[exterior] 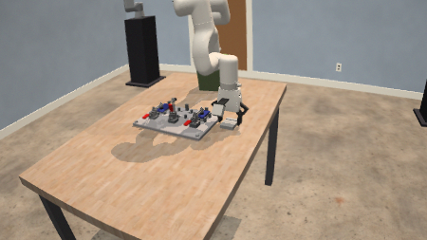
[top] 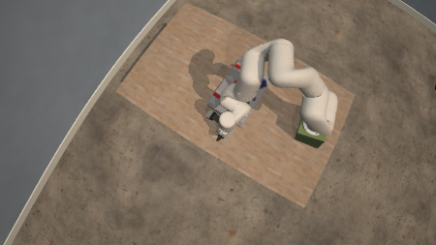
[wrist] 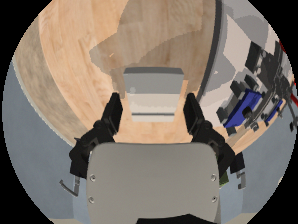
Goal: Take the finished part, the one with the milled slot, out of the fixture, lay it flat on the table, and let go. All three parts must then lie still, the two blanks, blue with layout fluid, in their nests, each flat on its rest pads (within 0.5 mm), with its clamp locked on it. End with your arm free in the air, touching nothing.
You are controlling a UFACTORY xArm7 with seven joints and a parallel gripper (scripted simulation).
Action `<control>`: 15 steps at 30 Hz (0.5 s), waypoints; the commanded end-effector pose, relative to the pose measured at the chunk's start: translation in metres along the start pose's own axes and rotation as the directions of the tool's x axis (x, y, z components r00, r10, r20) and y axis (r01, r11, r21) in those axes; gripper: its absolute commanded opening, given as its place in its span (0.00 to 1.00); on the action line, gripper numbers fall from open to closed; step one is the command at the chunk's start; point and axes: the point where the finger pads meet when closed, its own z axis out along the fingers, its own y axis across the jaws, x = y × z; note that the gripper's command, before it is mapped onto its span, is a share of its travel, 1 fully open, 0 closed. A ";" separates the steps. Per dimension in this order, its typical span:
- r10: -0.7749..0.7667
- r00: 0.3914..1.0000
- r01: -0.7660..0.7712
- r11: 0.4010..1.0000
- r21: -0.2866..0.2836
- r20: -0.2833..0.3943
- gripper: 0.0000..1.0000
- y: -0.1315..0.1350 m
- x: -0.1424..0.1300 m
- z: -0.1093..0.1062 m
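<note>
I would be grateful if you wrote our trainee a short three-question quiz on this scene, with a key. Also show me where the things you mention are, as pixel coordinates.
1. True or false: the gripper (exterior: pixel 230 116) (wrist: pixel 153 100) is shut on the grey part (exterior: pixel 229 123) (wrist: pixel 153 95).
2. What colour are the two blanks in the fixture (exterior: pixel 199 135): (a) green, (b) blue, (c) yellow?
3. Fill in: the grey part lies on the ____, beside the fixture.

Key: 1. False, its fingers stand open, with a gap on either side of the part. 2. b. 3. table (top: pixel 160 45) (exterior: pixel 119 195) (wrist: pixel 65 30).
</note>
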 end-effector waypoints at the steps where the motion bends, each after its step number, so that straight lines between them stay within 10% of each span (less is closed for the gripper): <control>1: 0.000 1.000 0.000 1.000 0.002 -0.003 0.95 -0.001 0.001 -0.003; 15: 0.000 1.000 0.000 1.000 0.002 -0.003 0.95 -0.001 0.001 -0.040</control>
